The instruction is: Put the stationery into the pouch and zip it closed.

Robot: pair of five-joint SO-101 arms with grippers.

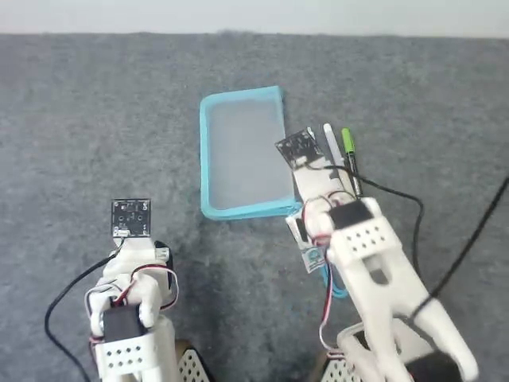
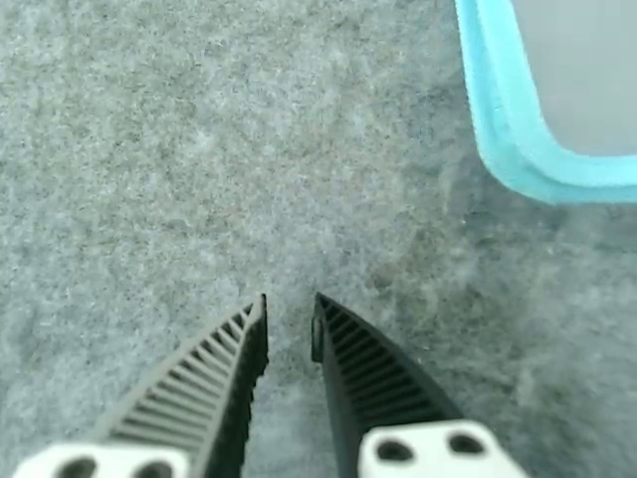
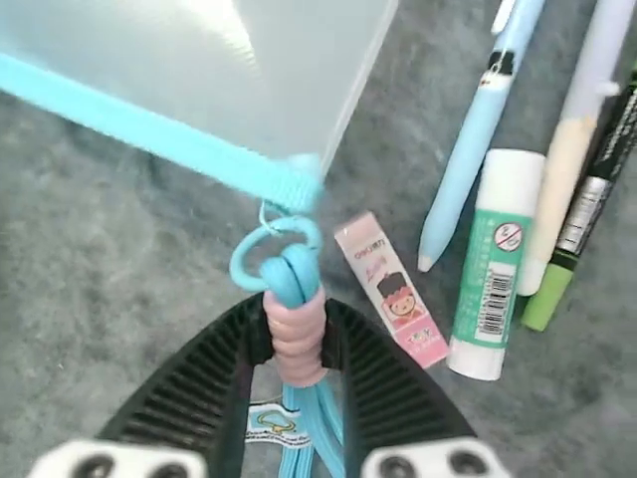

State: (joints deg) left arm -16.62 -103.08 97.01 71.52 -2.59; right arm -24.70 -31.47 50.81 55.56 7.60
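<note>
- While the right gripper (image 3: 297,317) clamps the pink zipper pull (image 3: 296,351), draw it straight, cord taut.
- The pouch (image 3: 199,60) lies just ahead, possibly zipped shut; hard to tell.
- The stationery (image 3: 493,264) lies beside the tips.
- The left gripper (image 2: 289,311), narrowly parted, could pin the pouch.

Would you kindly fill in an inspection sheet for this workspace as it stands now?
Surface: grey felt, flat.
Job's things: pouch lying flat; blue pen, pale pen, green marker, glue stick and eraser beside it, outside.
Clutter: nothing seen.
Grippers: right gripper shut on zip pull; left gripper narrowly open, empty, over felt.
Cables: black cable loops over the felt.
Surroundings: pale wall at far edge.
</note>
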